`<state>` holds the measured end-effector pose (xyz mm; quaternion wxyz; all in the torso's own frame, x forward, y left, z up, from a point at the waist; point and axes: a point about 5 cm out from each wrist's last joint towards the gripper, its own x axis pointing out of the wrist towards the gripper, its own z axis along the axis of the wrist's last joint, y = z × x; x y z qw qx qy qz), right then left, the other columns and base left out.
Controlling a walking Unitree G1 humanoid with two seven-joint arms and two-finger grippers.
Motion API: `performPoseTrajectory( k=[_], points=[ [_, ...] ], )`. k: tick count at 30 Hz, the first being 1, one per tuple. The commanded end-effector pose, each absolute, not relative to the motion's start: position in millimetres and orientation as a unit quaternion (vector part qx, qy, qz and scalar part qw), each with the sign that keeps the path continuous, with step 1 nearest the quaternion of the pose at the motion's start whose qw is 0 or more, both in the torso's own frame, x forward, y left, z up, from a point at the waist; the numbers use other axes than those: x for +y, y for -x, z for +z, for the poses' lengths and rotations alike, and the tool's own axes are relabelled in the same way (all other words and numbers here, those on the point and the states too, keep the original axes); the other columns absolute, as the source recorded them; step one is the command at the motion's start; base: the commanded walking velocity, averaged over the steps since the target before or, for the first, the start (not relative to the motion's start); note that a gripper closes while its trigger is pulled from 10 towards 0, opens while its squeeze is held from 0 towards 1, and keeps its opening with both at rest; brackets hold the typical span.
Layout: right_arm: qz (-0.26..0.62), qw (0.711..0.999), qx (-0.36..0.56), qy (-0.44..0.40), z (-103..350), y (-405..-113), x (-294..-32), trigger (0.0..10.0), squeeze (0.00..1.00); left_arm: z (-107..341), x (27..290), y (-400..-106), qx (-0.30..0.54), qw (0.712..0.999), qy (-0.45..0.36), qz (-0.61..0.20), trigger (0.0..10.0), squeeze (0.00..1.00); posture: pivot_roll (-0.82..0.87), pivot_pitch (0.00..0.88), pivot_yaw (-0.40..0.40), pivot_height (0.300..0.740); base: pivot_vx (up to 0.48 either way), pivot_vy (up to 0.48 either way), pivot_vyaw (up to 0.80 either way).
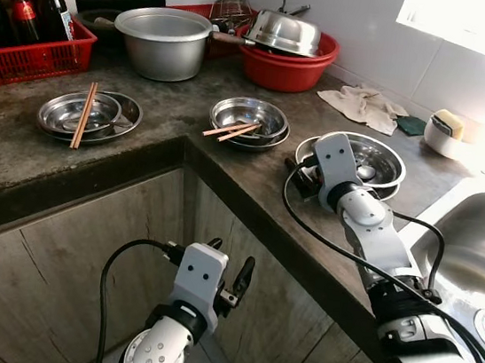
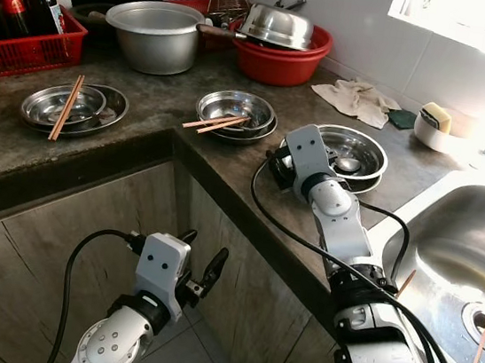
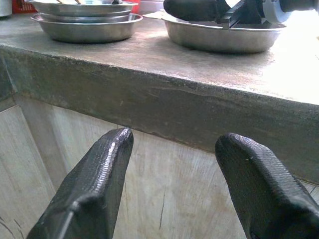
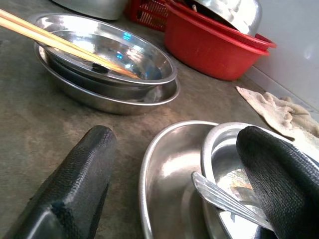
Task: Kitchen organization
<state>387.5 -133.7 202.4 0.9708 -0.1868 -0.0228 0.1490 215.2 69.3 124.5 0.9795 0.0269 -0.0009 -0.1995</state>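
Crowded grey stone counter, with open strips at its front edge.
The right gripper [image 4: 169,174] has its fingers apart over the near rim of the stacked steel dishes with a spoon [image 1: 372,162]; bare counter [image 1: 252,178] lies between these and the steel bowls with wooden chopsticks across them [image 1: 248,121]. A red plastic basin [image 1: 286,69], a big aluminium pot [image 1: 164,41] and a red bottle crate [image 1: 31,58] block the back. The left gripper [image 3: 174,179] hangs open below the counter edge, facing the wooden cabinet front [image 1: 81,250].
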Motion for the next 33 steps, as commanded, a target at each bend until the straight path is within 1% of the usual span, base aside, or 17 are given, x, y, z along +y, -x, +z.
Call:
performPoseTrajectory(
  k=[1, 13, 14, 15, 16, 17, 18, 19, 26, 27, 28, 29, 33],
  points=[
    [0.140, 0.971, -0.033, 0.192, 209, -390, -138, 10.0, 0.00, 128, 69, -213, -0.003, 0.979, -0.027, -0.203, 10.0, 0.00, 0.16, 0.056, -0.072, 0.740, 0.000, 0.000, 0.00],
    [0.125, 0.971, -0.022, 0.205, 207, -396, -143, 10.0, 0.00, 129, 69, -213, -0.002, 0.980, -0.027, -0.199, 10.0, 0.00, 0.16, 0.065, -0.073, 0.740, 0.000, 0.000, 0.00],
    [0.128, 0.970, -0.019, 0.206, 206, -397, -143, 8.5, 0.00, 129, 70, -213, -0.002, 0.980, -0.028, -0.199, 10.0, 0.00, 0.16, 0.066, -0.071, 0.740, 0.000, 0.000, 0.00],
    [0.128, 0.970, -0.019, 0.206, 206, -397, -143, 8.5, 0.00, 129, 70, -213, -0.002, 0.980, -0.028, -0.199, 10.0, 0.00, 0.16, 0.066, -0.071, 0.740, 0.000, 0.000, 0.00],
    [0.126, 0.970, -0.018, 0.207, 206, -397, -143, 8.0, 0.00, 129, 70, -214, -0.002, 0.980, -0.028, -0.199, 10.0, 0.00, 0.16, 0.066, -0.071, 0.740, 0.000, 0.000, 0.00],
    [0.125, 0.970, -0.018, 0.208, 206, -397, -143, 8.0, 0.00, 129, 70, -214, -0.002, 0.980, -0.028, -0.199, 10.0, 0.00, 0.16, 0.066, -0.071, 0.740, 0.000, 0.000, 0.00],
    [0.124, 0.970, -0.019, 0.209, 206, -397, -143, 3.0, 0.00, 129, 70, -214, -0.002, 0.980, -0.028, -0.199, 10.0, 0.00, 0.16, 0.065, -0.072, 0.740, 0.000, 0.000, 0.00],
    [0.123, 0.970, -0.019, 0.209, 206, -397, -143, 0.0, 0.00, 129, 70, -214, -0.002, 0.980, -0.028, -0.199, 10.0, 0.00, 0.16, 0.066, -0.068, 0.740, 0.000, 0.000, 0.00],
    [0.116, 0.970, -0.023, 0.211, 207, -399, -145, 0.0, 0.00, 129, 70, -214, -0.001, 0.980, -0.028, -0.199, 10.0, 0.00, 0.16, 0.067, -0.068, 0.740, 0.000, 0.000, 0.00],
    [0.115, 0.971, -0.022, 0.210, 207, -399, -146, 6.2, 0.00, 128, 70, -214, -0.001, 0.980, -0.028, -0.199, 10.0, 0.00, 0.16, 0.067, -0.069, 0.740, 0.000, 0.000, 0.00],
    [0.115, 0.971, -0.022, 0.210, 207, -399, -146, 6.2, 0.00, 128, 70, -214, -0.001, 0.980, -0.028, -0.199, 10.0, 0.00, 0.16, 0.067, -0.069, 0.740, 0.000, 0.000, 0.00],
    [0.113, 0.971, -0.023, 0.210, 208, -399, -146, 10.0, 0.00, 128, 70, -214, 0.000, 0.980, -0.027, -0.199, 10.0, 0.00, 0.16, 0.067, -0.068, 0.740, 0.000, 0.000, 0.00],
    [0.111, 0.971, -0.026, 0.210, 210, -400, -146, 10.0, 0.00, 128, 70, -214, 0.000, 0.980, -0.028, -0.199, 10.0, 0.00, 0.16, 0.067, -0.064, 0.740, 0.000, 0.000, 0.00]
  ],
)
